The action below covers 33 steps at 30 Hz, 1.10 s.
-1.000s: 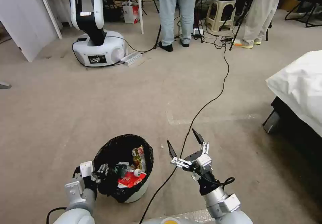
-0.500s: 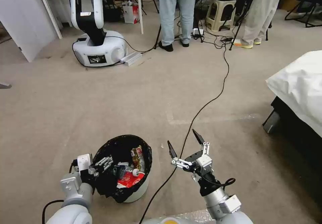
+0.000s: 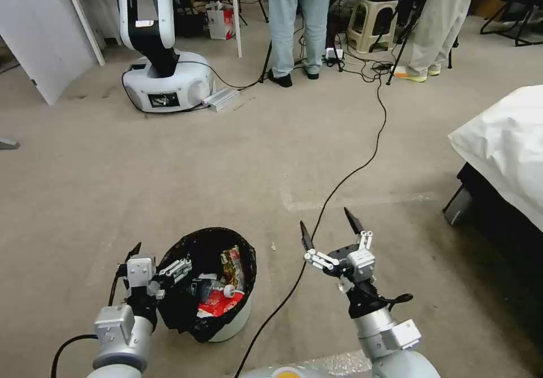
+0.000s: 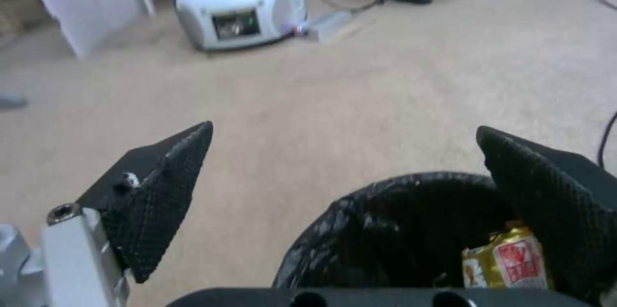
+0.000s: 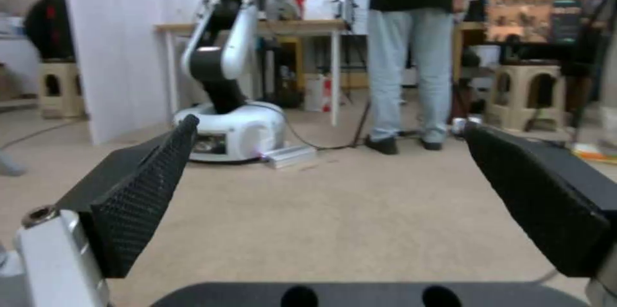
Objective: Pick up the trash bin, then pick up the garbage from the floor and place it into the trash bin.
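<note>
Beside the trash bin [image 3: 206, 284] on the carpet, the left gripper [image 3: 161, 265] straddles its bag-lined rim with jaws apart, the right gripper [image 3: 331, 233] likewise spread; the bin looks light, probably best pinched at that slippery rim.

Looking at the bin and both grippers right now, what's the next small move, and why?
Probably back the left gripper clear of the trash bin. Its fingers are open beside the rim, the bin stands on the carpet with wrappers and a bottle inside, and the open right gripper holds nothing.
</note>
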{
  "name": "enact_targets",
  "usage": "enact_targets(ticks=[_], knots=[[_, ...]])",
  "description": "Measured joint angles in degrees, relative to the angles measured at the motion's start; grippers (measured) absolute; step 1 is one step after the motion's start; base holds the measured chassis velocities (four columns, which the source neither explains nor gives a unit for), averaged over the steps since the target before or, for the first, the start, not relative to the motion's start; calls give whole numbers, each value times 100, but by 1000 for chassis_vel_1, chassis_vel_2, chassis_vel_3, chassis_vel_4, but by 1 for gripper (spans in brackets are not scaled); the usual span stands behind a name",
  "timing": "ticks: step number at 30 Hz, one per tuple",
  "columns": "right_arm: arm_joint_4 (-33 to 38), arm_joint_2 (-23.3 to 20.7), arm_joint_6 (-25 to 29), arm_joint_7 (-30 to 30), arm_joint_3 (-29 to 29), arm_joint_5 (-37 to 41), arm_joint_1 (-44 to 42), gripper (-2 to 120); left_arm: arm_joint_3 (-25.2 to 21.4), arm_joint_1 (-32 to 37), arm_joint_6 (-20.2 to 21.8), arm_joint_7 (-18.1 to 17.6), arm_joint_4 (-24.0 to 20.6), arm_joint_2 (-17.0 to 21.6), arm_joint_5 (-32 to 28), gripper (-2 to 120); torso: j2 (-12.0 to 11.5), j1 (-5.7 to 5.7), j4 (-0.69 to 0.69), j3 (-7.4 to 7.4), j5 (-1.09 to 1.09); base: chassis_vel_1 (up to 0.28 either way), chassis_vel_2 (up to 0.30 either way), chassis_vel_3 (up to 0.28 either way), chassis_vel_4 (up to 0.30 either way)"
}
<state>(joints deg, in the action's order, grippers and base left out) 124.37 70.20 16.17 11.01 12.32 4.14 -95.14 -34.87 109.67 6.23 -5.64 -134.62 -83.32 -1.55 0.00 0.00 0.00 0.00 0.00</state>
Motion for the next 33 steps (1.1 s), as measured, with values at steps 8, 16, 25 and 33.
enact_targets(ticks=[8,16,25,33], knots=[[20,141,-95,158,271,-68,-86,100,57,64,-389,-90,74,-82,199,100,0,0,0,0,0,0,0,0,0],[8,198,-100,150,406,-84,-117,100,109,73,-531,-112,139,-102,296,100,0,0,0,0,0,0,0,0,0],[-53,225,-108,67,457,-100,-110,100,178,133,-754,-265,275,-141,455,100,0,0,0,0,0,0,0,0,0],[-57,224,-110,62,457,-104,-109,100,179,134,-753,-269,275,-141,454,100,0,0,0,0,0,0,0,0,0]])
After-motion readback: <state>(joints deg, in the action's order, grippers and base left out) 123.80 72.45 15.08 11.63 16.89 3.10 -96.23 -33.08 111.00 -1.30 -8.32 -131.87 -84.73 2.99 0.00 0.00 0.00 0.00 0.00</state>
